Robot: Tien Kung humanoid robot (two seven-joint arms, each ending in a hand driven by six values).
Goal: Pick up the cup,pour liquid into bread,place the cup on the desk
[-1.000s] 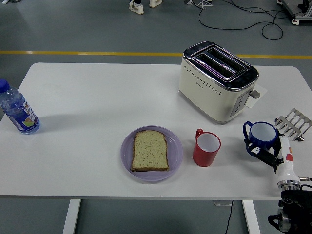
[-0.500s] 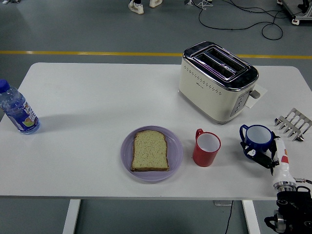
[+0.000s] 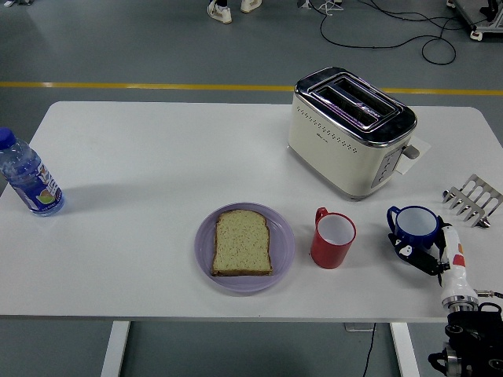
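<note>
A blue cup with a white inside stands upright at the table's right front, its handle pointing left. My right hand comes up from the lower right corner, its black fingers curled around the cup's lower front. A slice of bread lies flat on a purple plate near the front middle. Between the plate and the blue cup stands a red cup, empty as far as I can see. My left arm is out of view.
A cream toaster stands behind the cups at the back right. A metal rack lies at the right edge, just beyond the blue cup. A water bottle stands at the far left edge.
My right hand has moved the blue cup a little left and down toward the table's front. Bread, red cup and toaster are where they were.
</note>
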